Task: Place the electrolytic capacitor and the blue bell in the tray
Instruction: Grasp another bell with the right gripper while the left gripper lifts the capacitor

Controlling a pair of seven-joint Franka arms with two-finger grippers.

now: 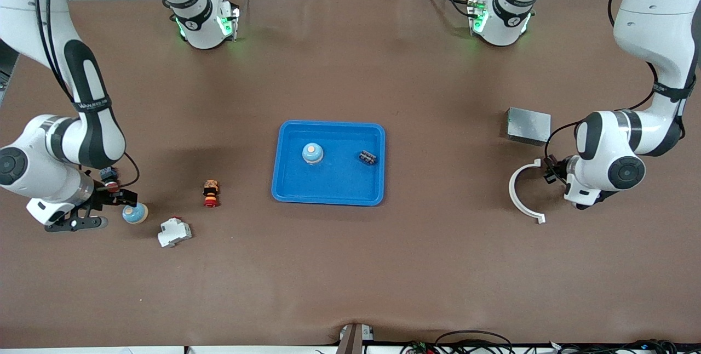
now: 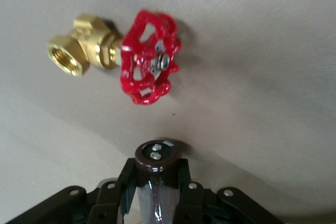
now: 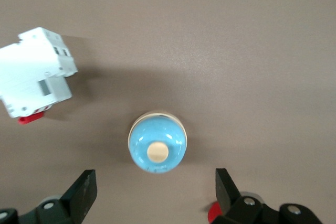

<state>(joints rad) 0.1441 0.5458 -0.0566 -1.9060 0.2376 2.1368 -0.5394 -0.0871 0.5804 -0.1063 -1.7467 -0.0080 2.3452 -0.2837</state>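
Note:
The bright blue tray (image 1: 328,192) lies mid-table and holds one blue bell (image 1: 312,152) and a small dark part (image 1: 368,157). A second blue bell (image 1: 134,213) with a cream button stands on the table toward the right arm's end. It also shows in the right wrist view (image 3: 157,149). My right gripper (image 1: 116,210) is open and raised above this bell, which sits just ahead of the spread fingertips of the gripper (image 3: 155,192). My left gripper (image 1: 550,170) is shut on a brown electrolytic capacitor (image 2: 156,163) that stands between the fingers of the gripper (image 2: 156,182).
A white circuit breaker (image 1: 174,232) and a red-and-orange push button (image 1: 211,193) lie near the second bell. A grey metal box (image 1: 528,125) and a white curved part (image 1: 523,192) lie by the left arm. A brass valve with a red handwheel (image 2: 149,59) lies ahead of the left gripper.

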